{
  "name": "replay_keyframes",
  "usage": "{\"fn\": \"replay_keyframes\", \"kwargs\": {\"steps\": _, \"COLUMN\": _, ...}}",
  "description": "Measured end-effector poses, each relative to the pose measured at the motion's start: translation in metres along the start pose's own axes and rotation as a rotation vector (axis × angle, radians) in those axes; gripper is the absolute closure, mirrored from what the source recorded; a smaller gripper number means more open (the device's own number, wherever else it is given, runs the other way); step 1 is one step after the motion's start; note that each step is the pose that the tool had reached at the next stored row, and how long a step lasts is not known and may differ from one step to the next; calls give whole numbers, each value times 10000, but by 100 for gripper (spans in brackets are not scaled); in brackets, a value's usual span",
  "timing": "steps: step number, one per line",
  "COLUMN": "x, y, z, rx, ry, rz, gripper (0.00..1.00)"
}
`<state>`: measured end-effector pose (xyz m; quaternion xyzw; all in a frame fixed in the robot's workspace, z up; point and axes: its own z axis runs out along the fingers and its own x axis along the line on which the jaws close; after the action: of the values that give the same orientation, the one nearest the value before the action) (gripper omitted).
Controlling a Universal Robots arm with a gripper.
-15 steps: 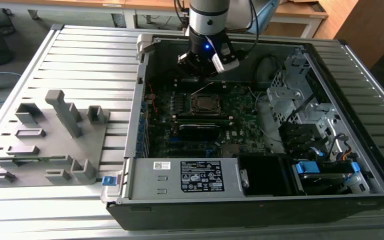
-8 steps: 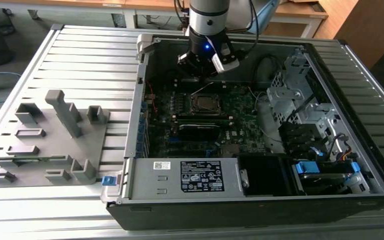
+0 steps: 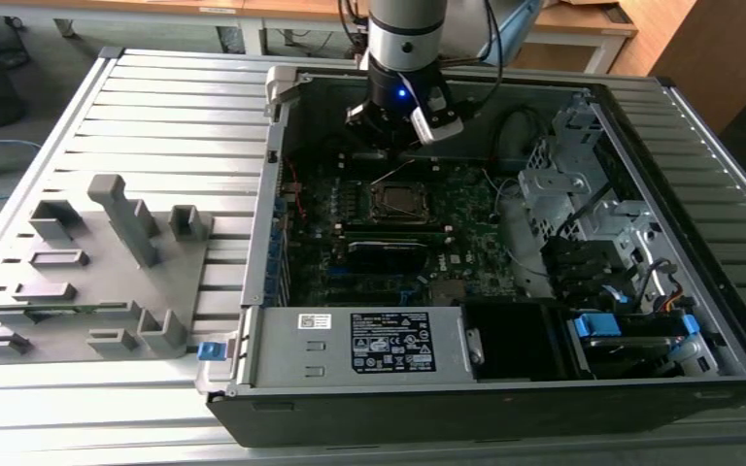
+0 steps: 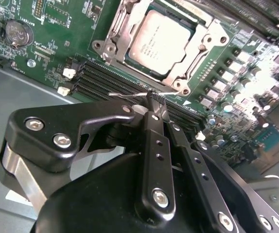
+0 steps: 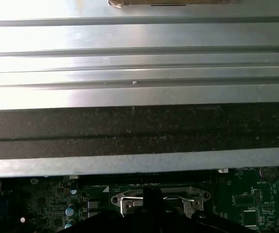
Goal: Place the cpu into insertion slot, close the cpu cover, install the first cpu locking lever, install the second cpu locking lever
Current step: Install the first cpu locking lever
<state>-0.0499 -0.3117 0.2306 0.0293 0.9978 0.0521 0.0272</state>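
Note:
In the open computer case, the cpu (image 4: 161, 41) lies in the insertion slot (image 3: 399, 200), its silver-grey top showing. The cpu cover (image 4: 117, 39), a silvery frame, lies flat around it. My gripper (image 4: 154, 99) is at the socket's edge beside the memory slots. Its fingers are shut on a thin wire locking lever (image 4: 122, 94), which stands raised off the board. In the exterior view the gripper (image 3: 395, 148) hangs just behind the socket, with the lever (image 3: 390, 173) slanting up towards it. In the first wrist view the socket frame (image 5: 129, 200) shows below the case wall.
A power supply box with a white label (image 3: 380, 342) sits at the case front. A black block (image 3: 392, 254) lies in front of the socket. Drive cages and cables (image 3: 581, 194) fill the exterior view's right. A grey fixture plate (image 3: 88, 272) rests on the slatted table.

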Motion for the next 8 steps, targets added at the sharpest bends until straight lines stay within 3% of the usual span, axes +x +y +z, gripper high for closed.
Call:
{"fn": "replay_keyframes", "kwargs": {"steps": 3, "x": -24, "y": 0, "z": 15, "rx": -65, "ry": -1, "rz": 55, "gripper": 90}}
{"fn": "replay_keyframes", "kwargs": {"steps": 8, "x": -41, "y": 0, "z": 19, "rx": -70, "ry": -3, "rz": 77, "gripper": 90}}
